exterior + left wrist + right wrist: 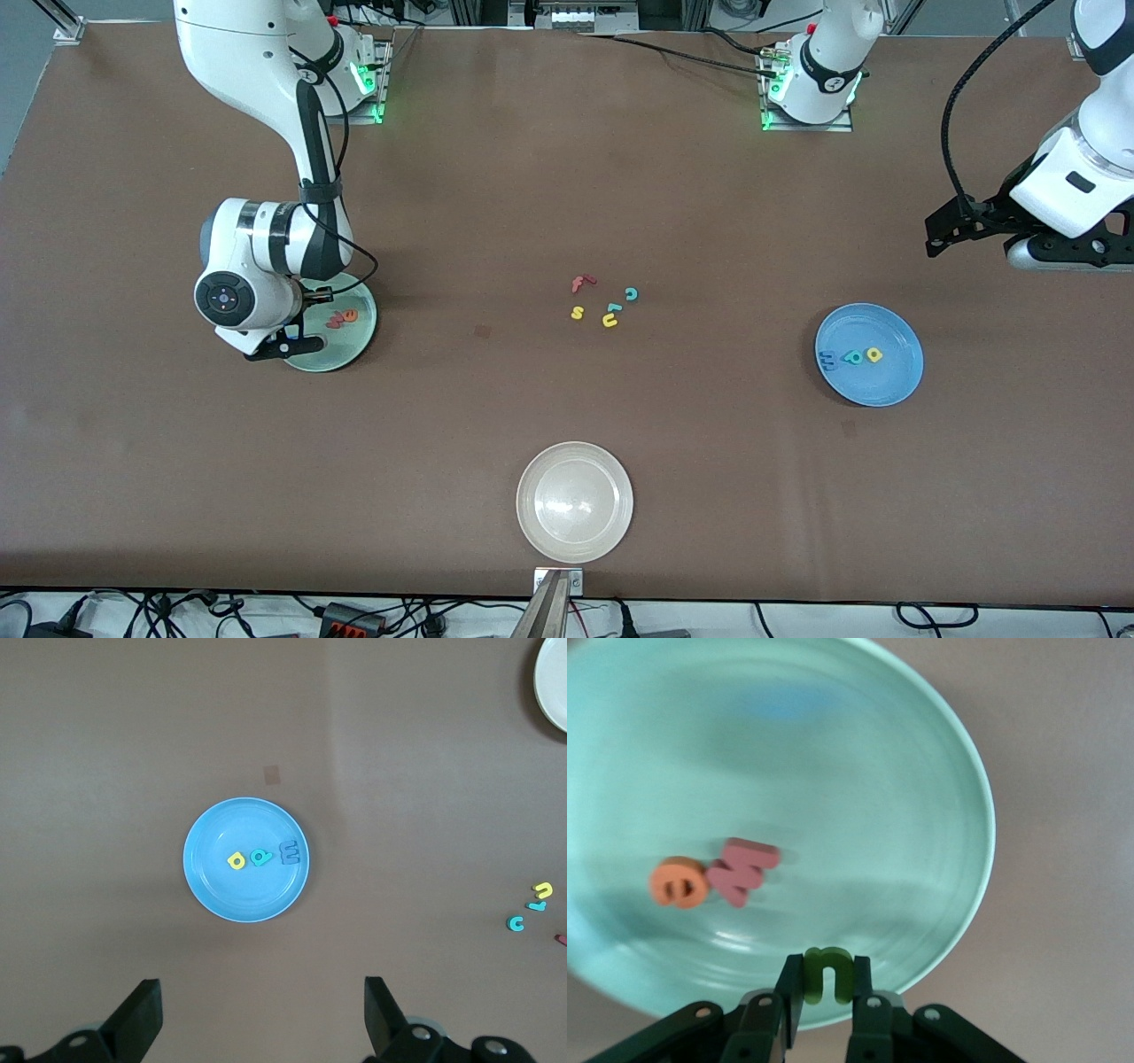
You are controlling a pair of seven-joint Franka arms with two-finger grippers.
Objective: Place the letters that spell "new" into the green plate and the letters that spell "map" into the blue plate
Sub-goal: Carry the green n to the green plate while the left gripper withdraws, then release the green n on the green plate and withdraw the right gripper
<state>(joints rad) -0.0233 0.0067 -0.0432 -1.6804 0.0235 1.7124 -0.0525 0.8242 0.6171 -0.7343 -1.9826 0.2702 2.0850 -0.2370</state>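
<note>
The olive-green foam letter "n" is pinched between the closed fingers of the right gripper, held just above the pale mint-green round plate with a raised rim, over the part of the plate near its edge. On that plate lie the orange foam "e" and the salmon-red foam "w", touching each other. In the front view the green plate sits toward the right arm's end of the table, partly covered by the right arm's wrist.

Toward the left arm's end of the table sits the bright sky-blue round plate with a raised rim. In it, in a row, lie the blue foam "m", the teal foam "p" and the yellow foam "a".

The left gripper waits high over the bare brown table near the blue plate, its fingers spread wide apart and holding nothing.

Between the two plates, at mid-table, is a loose cluster: a red "f", a yellow "s", a teal "c", a yellow u-shaped letter and a small teal piece just beside it. Nearer the front camera than this cluster stands a whitish-beige round plate.
</note>
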